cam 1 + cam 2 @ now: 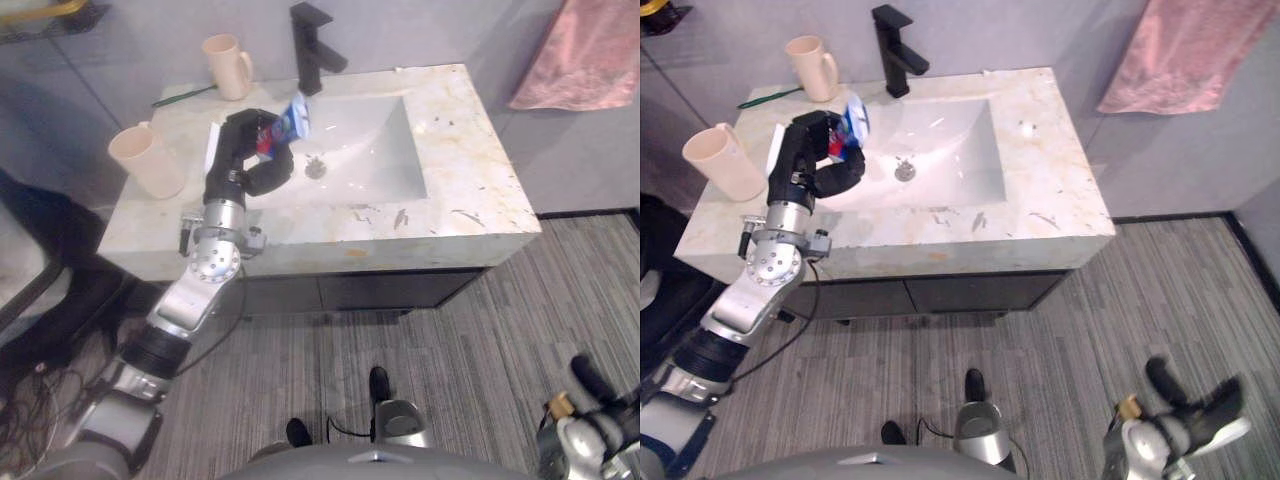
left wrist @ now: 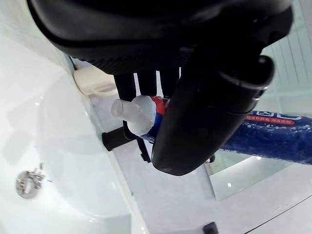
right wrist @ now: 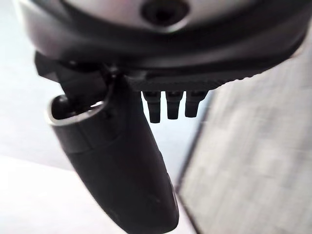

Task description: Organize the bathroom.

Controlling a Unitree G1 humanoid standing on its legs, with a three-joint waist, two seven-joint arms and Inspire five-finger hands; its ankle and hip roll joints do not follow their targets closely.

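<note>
My left hand (image 1: pixel 240 150) is raised over the left rim of the sink basin (image 1: pixel 375 145), shut on a blue, red and white toothpaste tube (image 1: pixel 292 122). In the left wrist view the thumb (image 2: pixel 209 97) and curled fingers pinch the tube (image 2: pixel 273 134) near its white cap (image 2: pixel 127 110). A beige cup (image 1: pixel 148 160) stands on the counter left of the hand. A second beige cup (image 1: pixel 228 65) stands at the back, with a green toothbrush (image 1: pixel 185 96) lying beside it. My right hand (image 1: pixel 1200 410) hangs low over the floor at the lower right, fingers relaxed and holding nothing.
A black faucet (image 1: pixel 312 45) stands behind the basin. The marble countertop (image 1: pixel 470 170) is bare on its right side. A pink towel (image 1: pixel 590 55) hangs on the wall to the right. A white flat plate forms the back of my left hand.
</note>
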